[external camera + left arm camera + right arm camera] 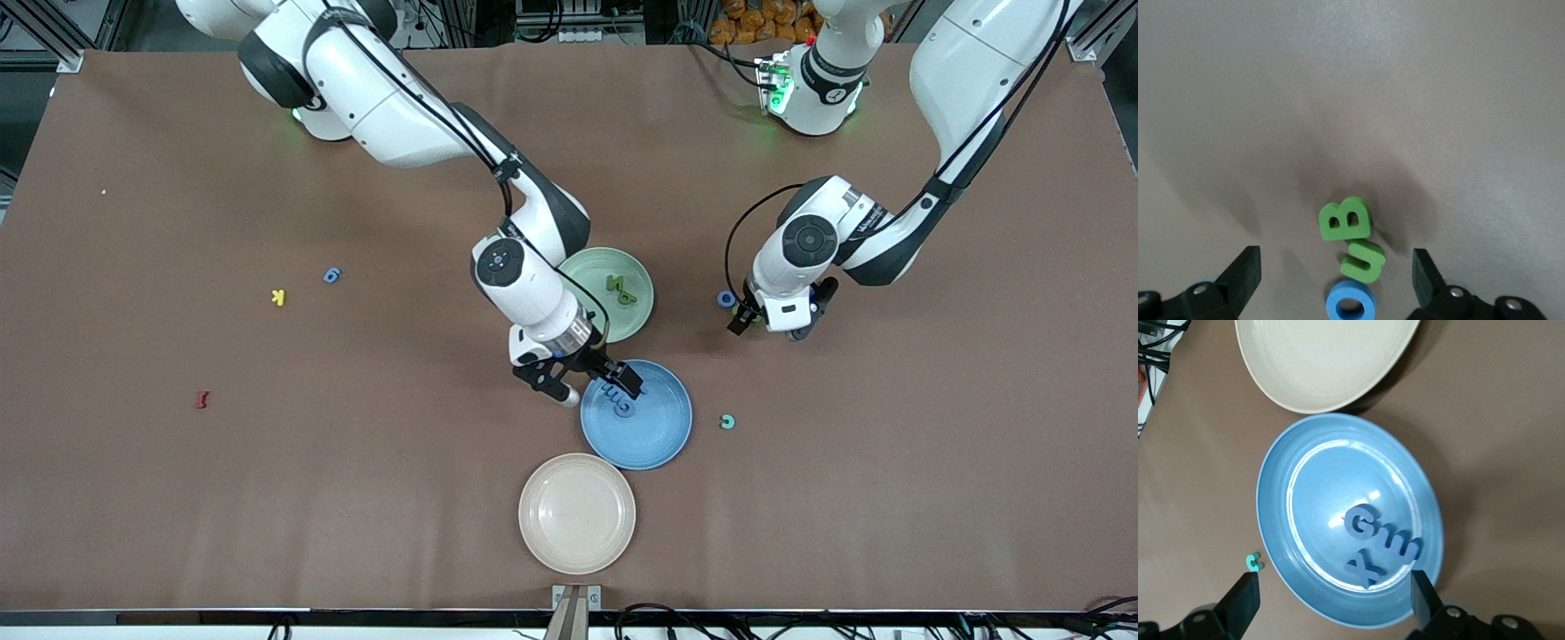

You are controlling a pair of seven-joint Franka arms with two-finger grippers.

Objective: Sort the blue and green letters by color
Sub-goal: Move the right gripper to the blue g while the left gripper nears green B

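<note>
Three periwinkle blue letters [1361,522] lie in the blue plate [1305,540], also seen as blue letters [615,396] in the front view. My right gripper [1335,585] hangs open just over that plate's edge [658,444], holding nothing; in the front view the right gripper [587,380] shows there too. Two green letters [621,289] rest in the green plate [591,267]. My left gripper [1337,263] is open above a green B [1346,220], a second green letter [1363,260] and a blue O [1351,307] on the bare table. The blue O [726,300] lies beside the left gripper [770,324].
An empty cream plate [577,513] sits nearer the front camera than the blue one. A teal C [727,421] lies by the blue plate. Toward the right arm's end lie a blue piece [332,275], a yellow K [278,297] and a dark red I [202,399].
</note>
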